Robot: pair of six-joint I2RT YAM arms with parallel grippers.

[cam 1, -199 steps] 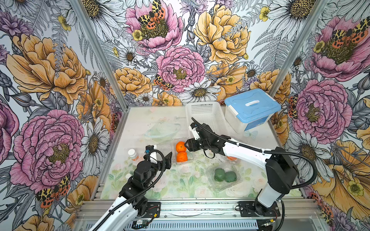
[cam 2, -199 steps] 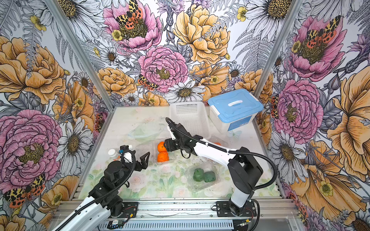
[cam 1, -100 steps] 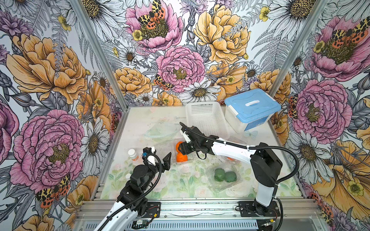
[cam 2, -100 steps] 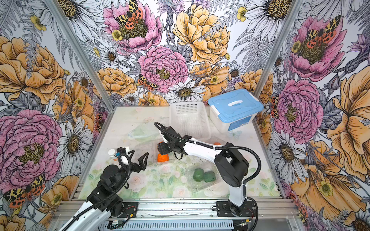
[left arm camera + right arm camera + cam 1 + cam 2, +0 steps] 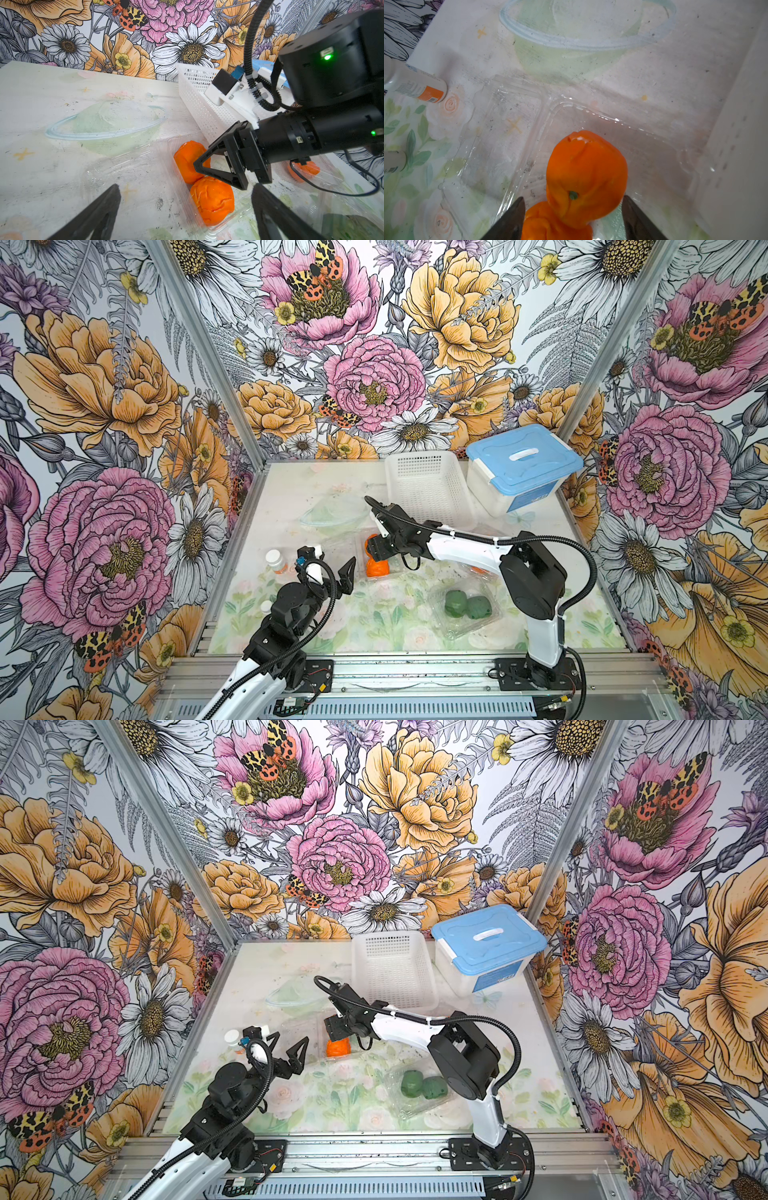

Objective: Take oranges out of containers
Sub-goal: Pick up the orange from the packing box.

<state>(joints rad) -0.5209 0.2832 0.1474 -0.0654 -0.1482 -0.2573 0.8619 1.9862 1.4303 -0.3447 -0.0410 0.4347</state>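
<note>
An open clear container [image 5: 360,548] holds two bright oranges; its lid [image 5: 500,135] lies flat beside it. My right gripper [image 5: 573,207] is open, its fingers on either side of the far orange [image 5: 586,176], with a gap on one side. The near orange [image 5: 377,568] [image 5: 212,199] lies just below it. My left gripper [image 5: 328,568] [image 5: 186,187] is wide open and empty, a little left of that container. A second container [image 5: 453,635] at the front holds two dark green oranges [image 5: 456,602]. Another orange [image 5: 303,170] shows under my right arm.
A white perforated basket [image 5: 428,485] and a white tub with a blue lid [image 5: 523,464] stand at the back right. A flat green and pale blue print on the table top lies behind the open container. Two small white bottles [image 5: 275,561] [image 5: 266,605] stand by the left edge.
My right gripper has moved left over the open container and now straddles the far orange, its jaws slightly wider. The left arm has barely shifted.
</note>
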